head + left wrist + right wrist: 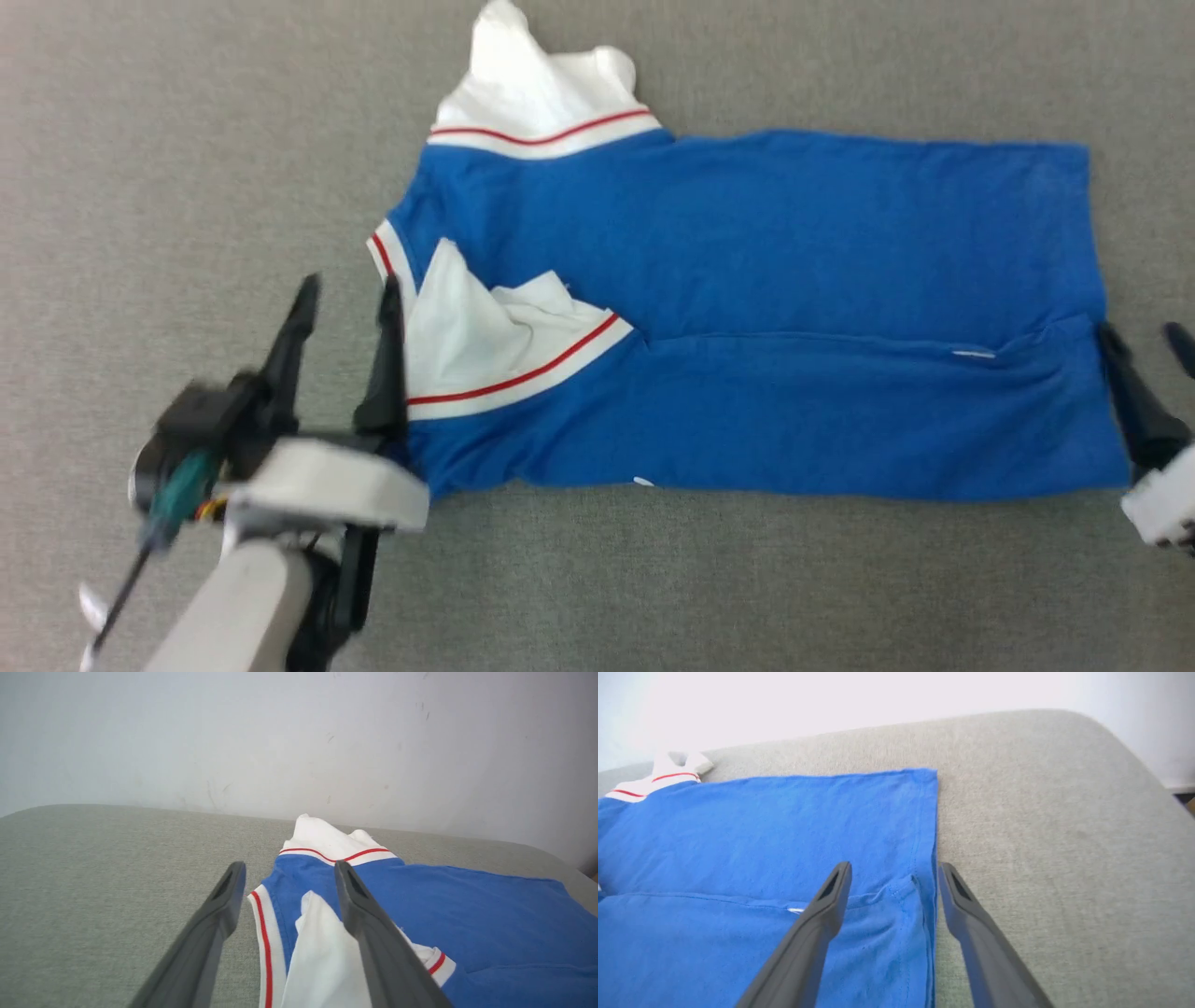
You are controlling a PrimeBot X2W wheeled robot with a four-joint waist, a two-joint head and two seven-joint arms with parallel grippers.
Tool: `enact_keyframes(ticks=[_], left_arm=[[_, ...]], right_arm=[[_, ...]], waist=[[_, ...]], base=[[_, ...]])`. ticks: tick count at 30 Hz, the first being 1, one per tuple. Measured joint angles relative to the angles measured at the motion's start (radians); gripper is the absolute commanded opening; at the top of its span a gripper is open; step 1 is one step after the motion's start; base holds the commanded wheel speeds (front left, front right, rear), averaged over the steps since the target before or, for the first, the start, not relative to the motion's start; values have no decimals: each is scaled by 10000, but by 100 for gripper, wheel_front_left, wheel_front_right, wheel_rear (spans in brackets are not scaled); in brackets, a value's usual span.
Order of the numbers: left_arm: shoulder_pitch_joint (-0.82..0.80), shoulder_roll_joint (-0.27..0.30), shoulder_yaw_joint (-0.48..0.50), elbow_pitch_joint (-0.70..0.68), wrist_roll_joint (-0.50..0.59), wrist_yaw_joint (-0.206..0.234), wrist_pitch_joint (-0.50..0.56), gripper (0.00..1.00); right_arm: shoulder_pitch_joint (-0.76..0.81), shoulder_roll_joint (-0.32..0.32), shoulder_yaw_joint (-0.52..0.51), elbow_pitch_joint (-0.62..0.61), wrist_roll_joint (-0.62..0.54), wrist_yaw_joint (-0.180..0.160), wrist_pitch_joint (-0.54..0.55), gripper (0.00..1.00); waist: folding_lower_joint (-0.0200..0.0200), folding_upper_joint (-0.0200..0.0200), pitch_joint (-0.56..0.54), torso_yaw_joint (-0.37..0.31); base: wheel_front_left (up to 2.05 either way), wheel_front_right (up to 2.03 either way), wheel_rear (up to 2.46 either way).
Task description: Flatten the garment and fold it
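— Two layers along the near side, is that right? How will it handle?
— Yes. The royal-blue jersey T-shirt with white short sleeves (794, 233) lies spread across the middle of the grey woven padded worktop (187, 140), collar end towards the left edge and hem towards the right. Its near long side is turned over onto the body. I judge it light, soft and limp: it will sag from any pinch and drag on that rough weave rather than slide.
— Where would you take hold?
— At corners and seams, where the cloth is doubled: the stitched hem (931, 835) on the right, and the shoulder by the red-and-white stripe trim (523, 378) on the left. Lift both ends together, or it will probably bunch.
— Sleeves?
— The near white sleeve (467, 336) is crumpled on top of the blue. The far white sleeve (532, 93) sticks out, also crumpled, towards the far edge. Both want smoothing.
— And the grippers?
— The left gripper (349, 285) sits at the collar end with its long dark fingers (205, 952) spread, one over bare worktop and one over the near sleeve, pinching nothing. The right gripper (1141, 329) stands at the hem, jaws equally wide, straddling the hem edge and holding nothing. Behind the far edge is a scuffed pale wall (280, 742).
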Motion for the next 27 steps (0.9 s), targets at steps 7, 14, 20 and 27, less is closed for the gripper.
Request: enact_keyframes(ticks=[7, 14, 20, 27], left_arm=[[2330, 90, 222, -1624, 1308, 1172, -663, 100], [4122, -552, 199, -1605, 1557, 1737, -729, 100], [3832, -77, -90, -1143, 1685, 1340, 79, 100], [2116, 585, -909, -278, 1791, 372, 2928, 100]], right_arm=[[1505, 1685, -1582, -1609, -2299, -2, -1705, 100], [2736, 2842, -1894, -2102, -3110, -2, -2148, 100], [2791, 2872, -1885, -2263, -3373, -2, -2090, 100], [2551, 2892, -1639, -2380, -3375, -2, -1910, 100]], waist=[[-2, 0, -824, 137], [-3, 0, -1533, 300], [-3, 0, -1810, 420], [1, 0, -1417, 452]], base=[[0, 0, 0], [0, 0, 0], [0, 0, 0], [0, 0, 0]])
